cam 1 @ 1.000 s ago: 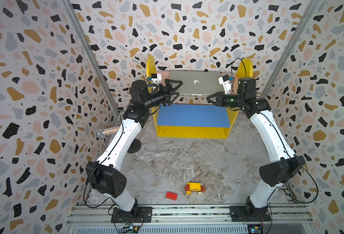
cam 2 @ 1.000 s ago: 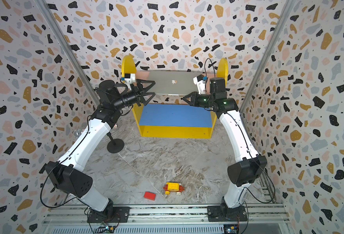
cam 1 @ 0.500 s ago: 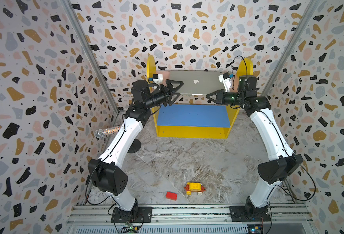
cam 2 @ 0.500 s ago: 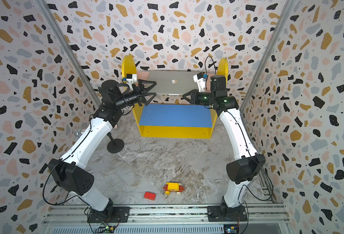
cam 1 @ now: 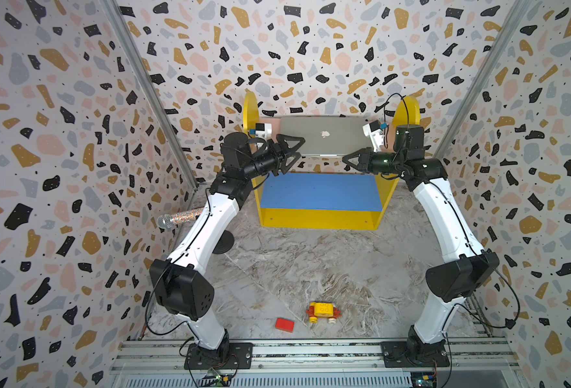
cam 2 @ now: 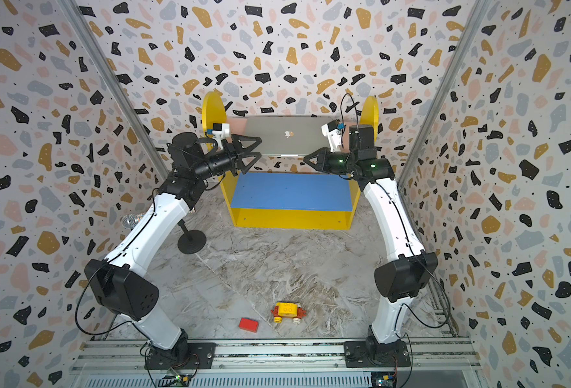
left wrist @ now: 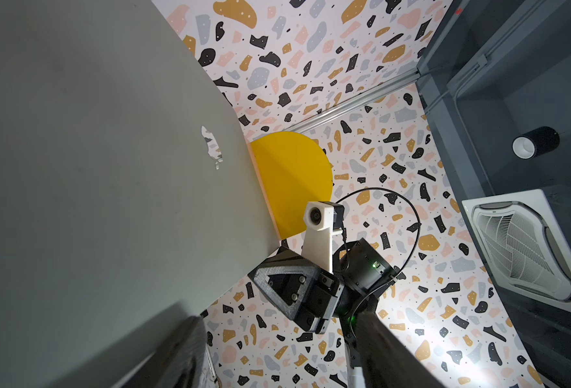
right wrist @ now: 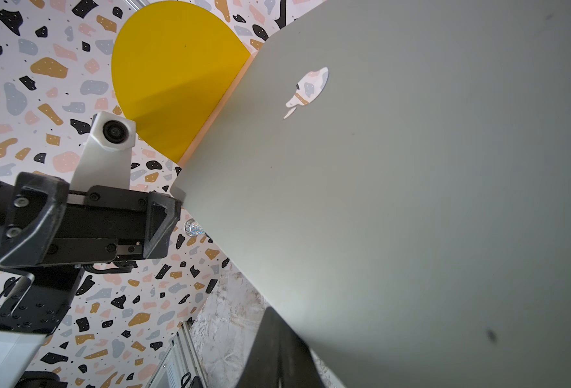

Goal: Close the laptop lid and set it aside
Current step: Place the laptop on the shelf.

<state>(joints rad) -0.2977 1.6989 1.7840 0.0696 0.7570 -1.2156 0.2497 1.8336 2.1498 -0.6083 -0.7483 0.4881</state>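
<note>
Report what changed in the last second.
The left tool narrowed its jaws, which are not shut, beside a front corner of the laptop. The right tool, shut, shifted slightly toward the other front corner. Nothing is clearly held yet. The closed laptop, the shelf, red block, toy car and microphone stayed put.

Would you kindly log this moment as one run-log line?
laptop lid: closed | laptop: on yellow shelf | left hand: open at corner | right hand: shut
</note>
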